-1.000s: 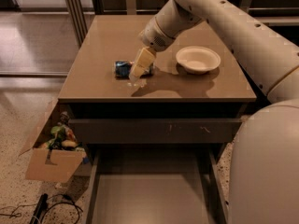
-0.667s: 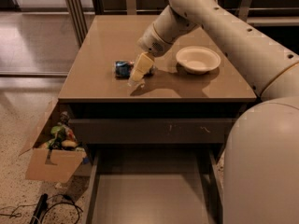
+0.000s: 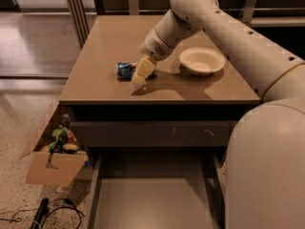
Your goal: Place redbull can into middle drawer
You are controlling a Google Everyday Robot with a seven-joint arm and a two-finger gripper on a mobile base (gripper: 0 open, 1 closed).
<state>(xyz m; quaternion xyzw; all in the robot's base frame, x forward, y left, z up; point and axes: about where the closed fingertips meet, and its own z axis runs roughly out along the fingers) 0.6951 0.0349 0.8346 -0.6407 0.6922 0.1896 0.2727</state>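
The redbull can (image 3: 125, 70) lies on its side on the brown tabletop (image 3: 109, 42), left of centre. My gripper (image 3: 139, 80) hangs over the can's right end, its pale fingers (image 3: 142, 71) pointing down toward the table's front edge and covering part of the can. The middle drawer (image 3: 152, 199) stands pulled out at the bottom of the view, with a plain grey-brown floor and nothing in it. A closed dark drawer front (image 3: 152, 133) sits above it, under the tabletop.
A cream round bowl (image 3: 202, 60) sits on the table right of the gripper. A cardboard box (image 3: 52, 161) with colourful items stands on the floor at the cabinet's left. Cables (image 3: 43, 213) lie on the floor. My arm (image 3: 248, 56) crosses the right side.
The arm has shifted slightly left and toward the front, with the gripper staying low over the can's right end. The can has not moved.
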